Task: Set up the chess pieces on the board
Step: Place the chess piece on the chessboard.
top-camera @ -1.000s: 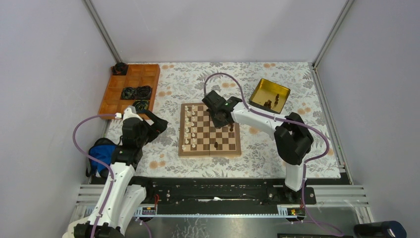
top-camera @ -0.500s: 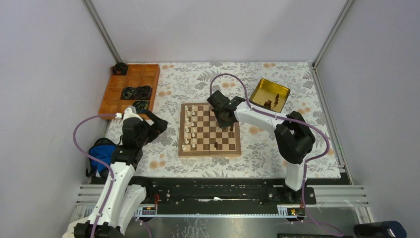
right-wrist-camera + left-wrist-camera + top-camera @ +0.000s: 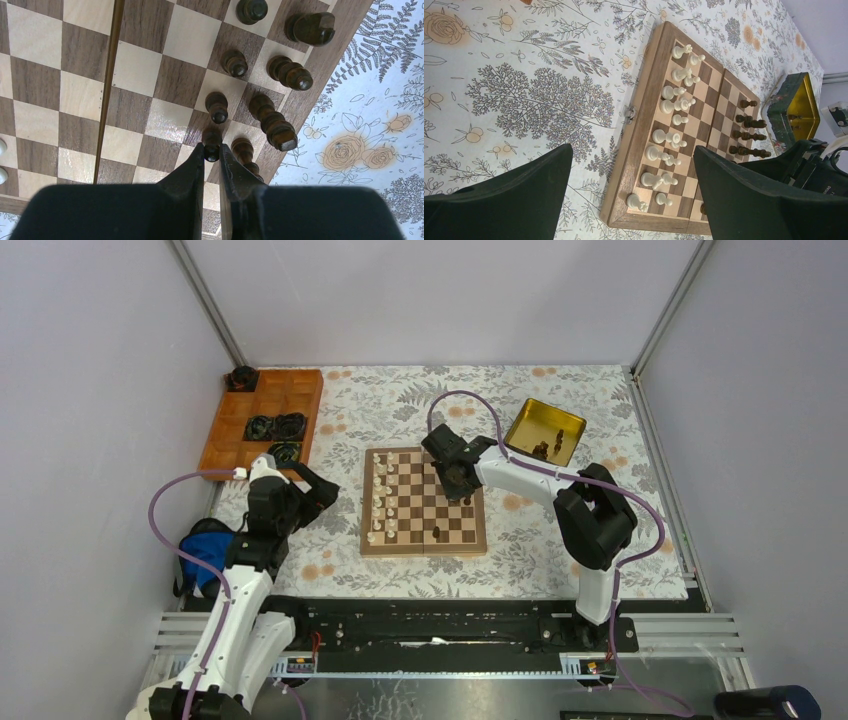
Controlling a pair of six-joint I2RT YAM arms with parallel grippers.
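The wooden chessboard (image 3: pixel 423 548) lies mid-table. Cream chess pieces (image 3: pixel 380 495) fill its two left columns; they also show in the left wrist view (image 3: pixel 669 107). Dark brown pieces (image 3: pixel 280 75) stand along its right edge, and one dark pawn (image 3: pixel 437 532) stands alone near the front. My right gripper (image 3: pixel 212 146) is over the board's far right part (image 3: pixel 458 483), shut on a dark pawn (image 3: pixel 212 140) that stands beside a taller dark piece (image 3: pixel 243 150). My left gripper (image 3: pixel 632 148) is open and empty, hovering just left of the board (image 3: pixel 320 495).
A gold tin (image 3: pixel 543 430) with a few dark pieces sits right of the board at the back. An orange tray (image 3: pixel 262 420) with black ring-shaped items stands at the back left. A blue object (image 3: pixel 205 545) lies beside the left arm.
My right gripper has shifted a little to the right over the board's far right part. The left arm has not moved.
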